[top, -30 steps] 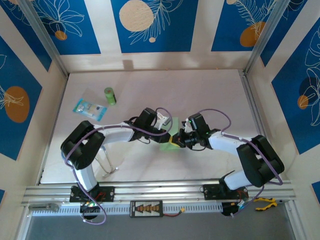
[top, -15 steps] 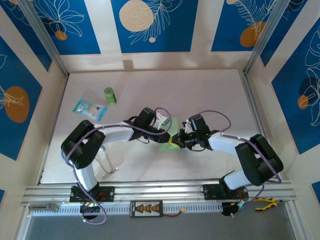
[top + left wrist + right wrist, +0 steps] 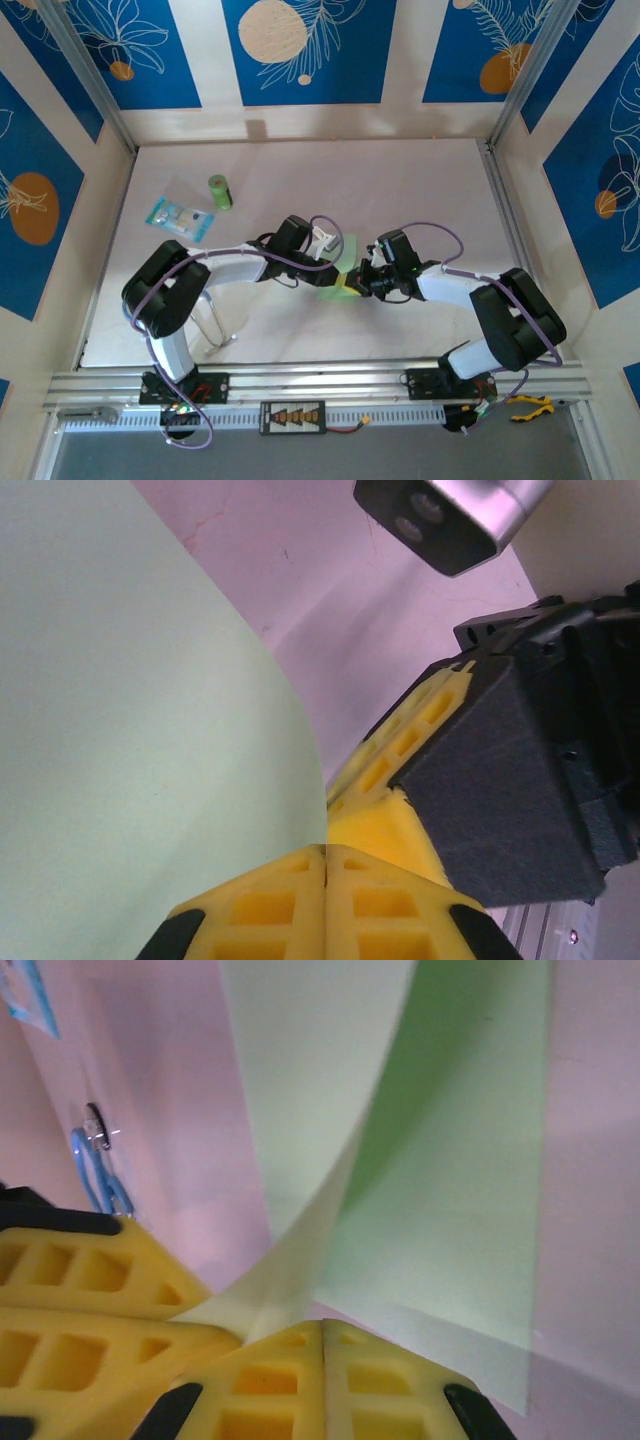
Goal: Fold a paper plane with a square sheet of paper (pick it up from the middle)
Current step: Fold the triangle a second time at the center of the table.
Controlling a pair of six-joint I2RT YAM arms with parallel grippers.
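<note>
Hardly anything has shifted since a second ago: the left gripper (image 3: 327,852) and the right gripper (image 3: 322,1326) only nudged slightly, tips still meeting. The left jaws are clenched, and the square sheet of paper (image 3: 130,730) reaches their tips; whether they pinch it, one cannot tell. The right jaws are clenched on a raised flap that curls away ahead of them. It seems the first fold is only starting, with no creased dart yet. Count: one clear packet (image 3: 181,217) and one small green cylinder (image 3: 220,191), well apart left of the jaws; one sheet; two grippers.
</note>
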